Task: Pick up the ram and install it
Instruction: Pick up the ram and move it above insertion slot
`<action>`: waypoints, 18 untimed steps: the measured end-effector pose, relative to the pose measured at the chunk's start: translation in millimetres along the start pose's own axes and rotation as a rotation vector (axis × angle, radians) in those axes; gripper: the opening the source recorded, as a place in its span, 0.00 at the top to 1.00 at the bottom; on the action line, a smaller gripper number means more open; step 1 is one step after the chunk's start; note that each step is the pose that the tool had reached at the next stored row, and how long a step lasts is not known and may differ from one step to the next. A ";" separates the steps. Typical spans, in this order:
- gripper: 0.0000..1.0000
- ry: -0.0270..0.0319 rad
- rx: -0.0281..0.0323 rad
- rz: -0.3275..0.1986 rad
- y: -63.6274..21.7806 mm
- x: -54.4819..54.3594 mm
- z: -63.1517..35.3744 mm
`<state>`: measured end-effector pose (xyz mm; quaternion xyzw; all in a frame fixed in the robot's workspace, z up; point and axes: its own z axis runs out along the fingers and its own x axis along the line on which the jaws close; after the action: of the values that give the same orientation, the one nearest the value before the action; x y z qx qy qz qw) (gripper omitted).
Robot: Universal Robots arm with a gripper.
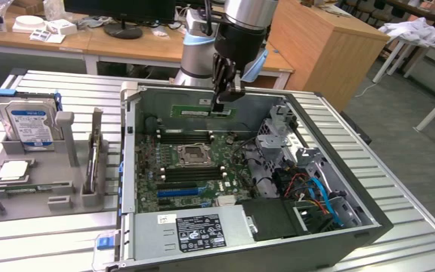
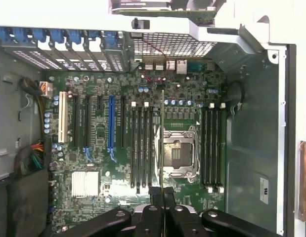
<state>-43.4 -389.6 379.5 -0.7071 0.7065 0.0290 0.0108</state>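
Underneath it all, a slatted metal counter (image 1: 399,187). On it, lying on its side with the panel off, an open desktop computer case (image 1: 165,99) (image 2: 251,148), its green motherboard (image 1: 172,164) (image 2: 101,123) facing up. Reaching down over the case's far edge in the exterior view, a silver-and-black Universal Robots arm (image 1: 244,22).

On the counter to the exterior view's left of the case, a gray parts holder (image 1: 21,204). In the case's near end, a boxy power supply (image 1: 202,224) with a dark label. Upright in the holder, a silver hard drive (image 1: 27,122) with a blue label.

At the arm's tip, the gripper (image 1: 219,107) (image 2: 162,195), fingers pressed together and pinching the ram (image 1: 195,111) (image 2: 162,128) by its upper edge. Held level and on edge above the motherboard, in front of the case's far wall. From the wrist view, edge-on as a thin line between the bank of black memory slots (image 1: 183,136) (image 2: 142,148) and the CPU socket (image 1: 195,153) (image 2: 178,154), just beside the slots.

In the holder's front-left slots, a second ram stick (image 1: 94,153) standing on edge. Flat on the holder, a small square silver CPU chip (image 1: 13,170).
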 end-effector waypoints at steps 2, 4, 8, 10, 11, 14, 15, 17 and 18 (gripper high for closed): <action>0.88 0.0001 -0.0001 0.000 0.0 0.0 -0.1; 0.88 0.0001 -0.0001 0.000 0.0 0.0 -0.1; 0.88 0.0002 -0.0001 0.000 0.0 0.0 -0.1; 0.88 0.0002 -0.0001 0.000 0.0 0.0 -0.1; 0.88 0.0002 -0.0001 0.000 0.0 0.0 -0.1; 0.88 0.0002 -0.0001 0.000 0.0 0.0 -0.1; 0.88 0.0002 -0.0001 0.000 0.0 0.0 -0.1; 0.88 0.0003 -0.0002 0.000 0.0 0.0 0.0; 0.88 0.0002 -0.0001 0.000 -0.1 0.0 0.6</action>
<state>-43.3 -389.6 378.9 -0.7071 0.7065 0.0290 0.0107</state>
